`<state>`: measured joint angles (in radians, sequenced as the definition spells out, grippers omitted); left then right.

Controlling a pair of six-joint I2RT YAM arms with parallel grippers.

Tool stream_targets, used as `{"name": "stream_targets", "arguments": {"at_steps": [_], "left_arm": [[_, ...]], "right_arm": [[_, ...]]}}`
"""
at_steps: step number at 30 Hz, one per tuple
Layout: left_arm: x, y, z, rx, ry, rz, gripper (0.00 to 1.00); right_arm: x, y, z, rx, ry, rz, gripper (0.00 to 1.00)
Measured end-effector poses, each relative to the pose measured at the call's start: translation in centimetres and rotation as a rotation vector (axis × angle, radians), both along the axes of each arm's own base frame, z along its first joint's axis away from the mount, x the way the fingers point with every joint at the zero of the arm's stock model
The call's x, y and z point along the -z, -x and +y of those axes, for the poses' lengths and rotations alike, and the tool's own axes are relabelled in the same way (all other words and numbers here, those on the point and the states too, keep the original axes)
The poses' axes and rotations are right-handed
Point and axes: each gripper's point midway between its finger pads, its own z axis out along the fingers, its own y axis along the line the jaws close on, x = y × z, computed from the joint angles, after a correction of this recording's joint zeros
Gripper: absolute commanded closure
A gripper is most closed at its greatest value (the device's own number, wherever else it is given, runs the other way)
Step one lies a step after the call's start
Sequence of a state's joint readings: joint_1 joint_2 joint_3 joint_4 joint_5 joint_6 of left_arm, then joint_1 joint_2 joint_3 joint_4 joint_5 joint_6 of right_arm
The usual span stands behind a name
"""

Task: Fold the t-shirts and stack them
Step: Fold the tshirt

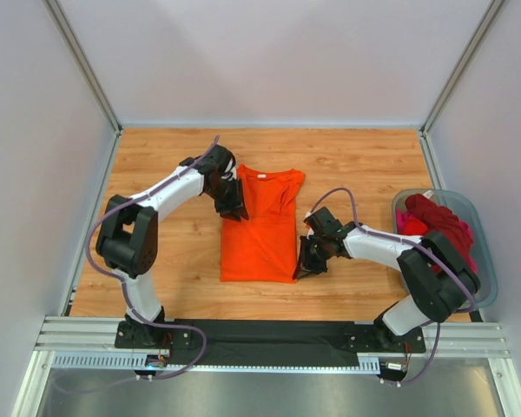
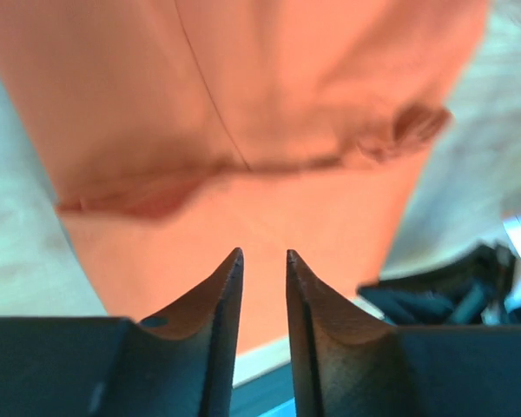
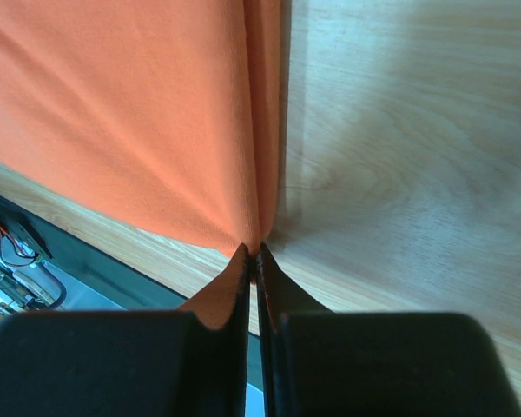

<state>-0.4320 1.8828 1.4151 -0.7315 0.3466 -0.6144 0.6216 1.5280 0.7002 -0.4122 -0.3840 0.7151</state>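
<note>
Checking the left hand (image 2: 263, 254): how far open?

Fingers parted by a narrow gap, nothing between them, over the bright orange round-necked cloth t-shirt (image 1: 260, 234).

Right hand (image 3: 253, 249)?

Clenched on that shirt's near hem corner.

Location?

Shirt lies flat, mid wooden table (image 1: 174, 269). Dark red tees (image 1: 438, 221) sit in the grey-blue plastic tub (image 1: 489, 261).

The orange tee (image 1: 260, 234) is soft, matt knit cloth, like the red tees (image 1: 443, 221) in the translucent plastic tub (image 1: 488, 278). The table (image 1: 174, 165) is smooth, faintly glossy wood. The fingers (image 3: 228, 295) look matt black plastic; the rail (image 1: 78, 334), brushed metal.
</note>
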Motion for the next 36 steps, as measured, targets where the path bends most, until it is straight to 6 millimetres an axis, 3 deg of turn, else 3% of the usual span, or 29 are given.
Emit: {"name": "stream_targets", "arguments": {"at_steps": [5,11,14,23,30,36], "left_arm": [[-1.5,4.9,2.4,0.006,-0.016,0.019,0.59],[1.8,12.5,6.4,-0.025,-0.12,0.178,0.55],[3.4,14.9,7.6,-0.047,-0.147,0.255,0.53],[5.2,16.3,8.1,-0.137,-0.067,0.332,0.47],[5.4,15.8,6.9,-0.128,0.013,0.304,0.48],[6.1,16.0,7.2,-0.132,-0.01,0.325,0.5]], "right_arm": [[0.0,0.1,0.0,-0.001,0.0,0.0,0.98],[0.4,0.7,-0.2,0.001,0.004,0.011,0.99],[0.4,1.0,-0.3,0.006,0.001,0.013,0.97],[0.2,1.4,-0.4,0.015,-0.001,0.018,0.75],[0.1,1.5,-0.4,0.018,-0.001,0.02,0.72],[0.0,1.5,-0.4,0.025,-0.002,0.024,0.7]]}}
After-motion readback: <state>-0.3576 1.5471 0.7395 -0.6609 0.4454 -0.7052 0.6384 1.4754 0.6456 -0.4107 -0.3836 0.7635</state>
